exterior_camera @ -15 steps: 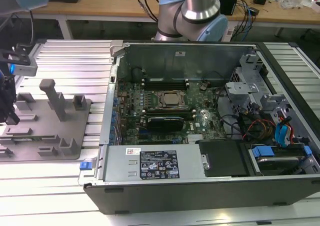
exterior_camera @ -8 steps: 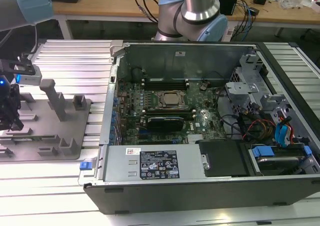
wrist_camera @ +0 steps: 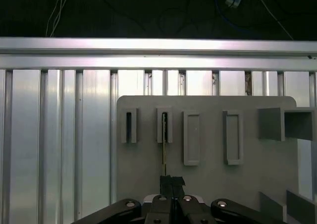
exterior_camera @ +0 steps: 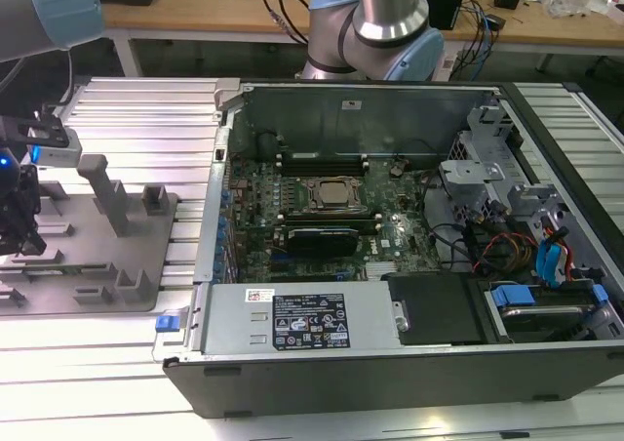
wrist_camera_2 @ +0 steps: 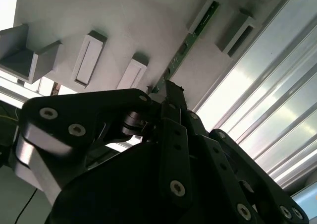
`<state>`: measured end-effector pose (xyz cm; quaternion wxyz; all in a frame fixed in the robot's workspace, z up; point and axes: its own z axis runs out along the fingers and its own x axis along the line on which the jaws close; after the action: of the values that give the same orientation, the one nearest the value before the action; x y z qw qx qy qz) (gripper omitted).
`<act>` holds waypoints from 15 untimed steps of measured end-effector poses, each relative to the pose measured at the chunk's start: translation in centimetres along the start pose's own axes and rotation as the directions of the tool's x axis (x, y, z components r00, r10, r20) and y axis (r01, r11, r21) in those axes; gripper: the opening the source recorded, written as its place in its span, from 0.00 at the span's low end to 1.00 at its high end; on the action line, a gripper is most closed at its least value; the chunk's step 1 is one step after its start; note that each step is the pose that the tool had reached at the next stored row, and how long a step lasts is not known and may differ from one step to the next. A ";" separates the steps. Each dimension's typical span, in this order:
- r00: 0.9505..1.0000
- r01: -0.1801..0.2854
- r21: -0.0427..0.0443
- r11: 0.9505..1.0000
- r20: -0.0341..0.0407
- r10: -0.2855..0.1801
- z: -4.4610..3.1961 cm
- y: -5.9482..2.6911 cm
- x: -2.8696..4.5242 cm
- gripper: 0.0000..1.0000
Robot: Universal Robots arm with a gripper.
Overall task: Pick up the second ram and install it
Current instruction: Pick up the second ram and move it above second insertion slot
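The second ram (wrist_camera_2: 194,31) is a thin green board standing on edge on the grey fixture plate (wrist_camera_2: 124,21). Its far end sits in a slotted post. In the first wrist view the ram (wrist_camera: 164,144) shows edge-on as a thin line running from that post to my fingertips. My gripper (wrist_camera: 172,181) has its black fingers pressed together on the ram's near end, and the second wrist view shows the gripper (wrist_camera_2: 168,89) closed over the board's edge. In the exterior view the gripper (exterior_camera: 19,217) hangs over the fixture plate (exterior_camera: 97,265) at the exterior view's left.
The open computer case (exterior_camera: 390,334) lies to the exterior view's right of the plate. Inside it are the motherboard, the processor socket (exterior_camera: 336,195) and black slot rails (exterior_camera: 317,158) beside it. Upright grey posts (exterior_camera: 107,197) stand on the plate. Ribbed aluminium table (wrist_camera: 59,135) surrounds the plate.
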<state>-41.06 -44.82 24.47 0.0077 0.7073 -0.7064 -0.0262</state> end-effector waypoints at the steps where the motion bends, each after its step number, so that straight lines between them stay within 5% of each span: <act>1: 1.000 0.000 0.000 1.000 0.000 0.000 0.00 0.00 0.00 0.08; 6: 1.000 0.000 0.000 1.000 0.000 0.000 0.06 0.00 0.00 0.34; 15: 0.999 0.034 -0.001 0.999 -0.003 -0.034 2.44 -0.02 0.06 0.34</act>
<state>-41.16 -44.82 22.04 0.0088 0.7191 -0.6944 -0.0255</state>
